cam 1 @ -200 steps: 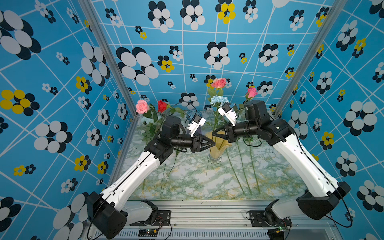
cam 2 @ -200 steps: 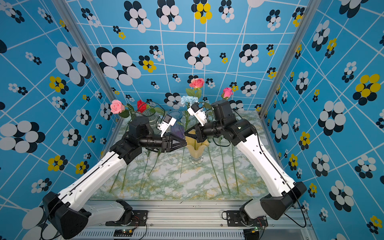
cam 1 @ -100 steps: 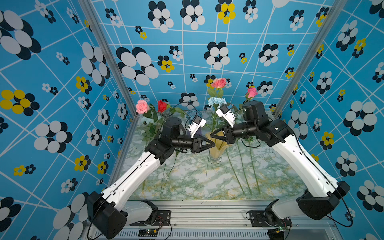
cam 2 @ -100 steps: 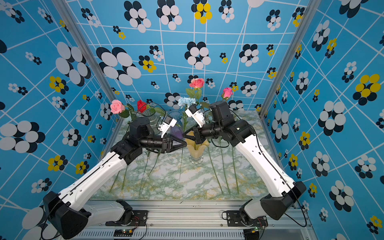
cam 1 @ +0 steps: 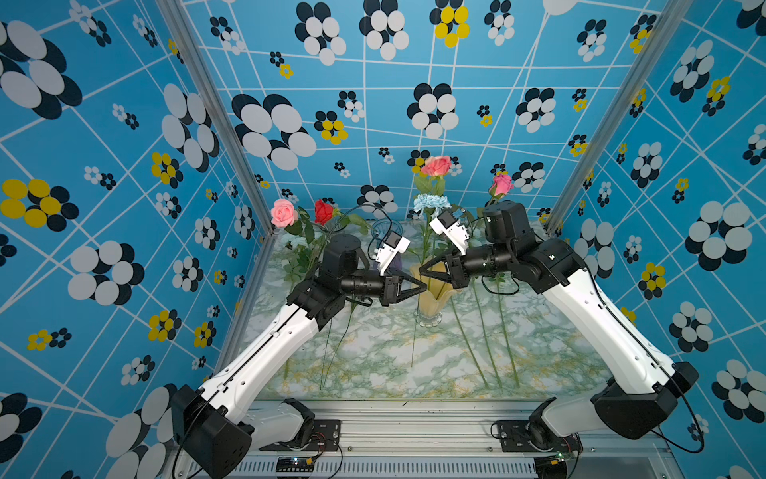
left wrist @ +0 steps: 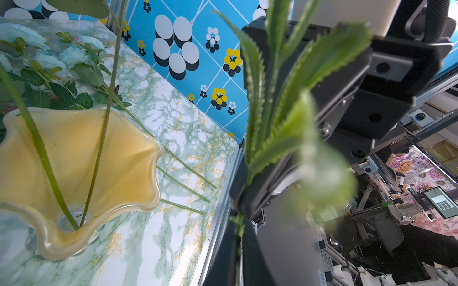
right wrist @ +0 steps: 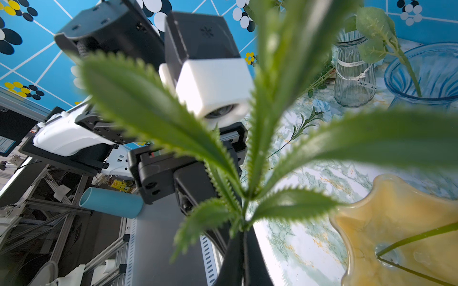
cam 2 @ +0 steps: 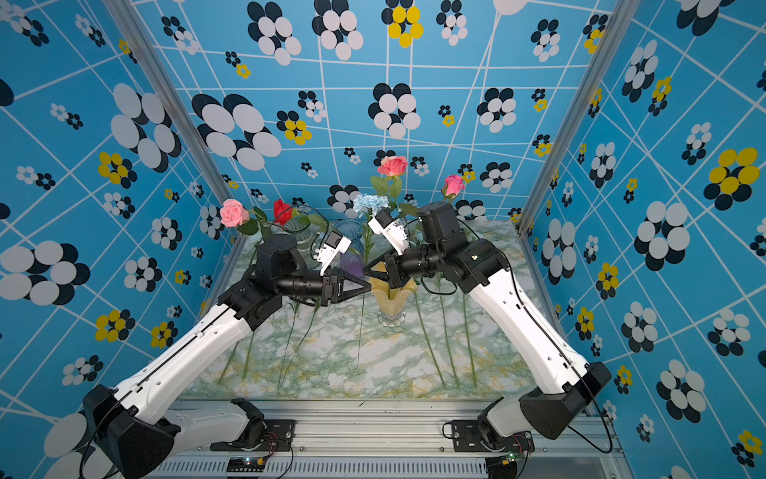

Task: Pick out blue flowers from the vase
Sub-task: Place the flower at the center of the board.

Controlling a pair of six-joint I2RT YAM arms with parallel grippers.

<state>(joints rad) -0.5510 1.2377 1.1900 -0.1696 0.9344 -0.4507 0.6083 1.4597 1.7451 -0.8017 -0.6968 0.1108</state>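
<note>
While I watch from my remote desk, the table (cam 1: 373, 373) spreads green and white marble across the booth floor. Both arms reach in over it from the near rail. The left arm (cam 1: 265, 352) and right arm (cam 1: 613, 331) meet tip to tip near the middle.

Just beside that meeting point the vase (cam 1: 433, 305) stands upright, yellow with a wavy rim. In the left wrist view I can see into the vase (left wrist: 74, 158), where two thin green stems stand. Two pink roses (cam 1: 436, 166) rise behind it in both top views.

The blue flower (cam 1: 431, 203) that I am handling is out of the vase. Its pale ruffled bloom sits high, just behind the right wrist camera. Its stem runs down through both grippers and hangs free beside the vase. Other blue flowers (left wrist: 74, 53) lie flat on the table toward the back, with their long stems stretching past the vase.

The right gripper (cam 1: 422, 269) has its jaws pressed together on the stem. The right wrist view shows the right gripper (right wrist: 244, 237) pinching just under a spray of serrated leaves. The left gripper (cam 1: 423, 287) sits directly below it and almost touches it. Its jaws are closed tight on the same stem, as the left wrist view shows for the left gripper (left wrist: 239, 230).
</note>
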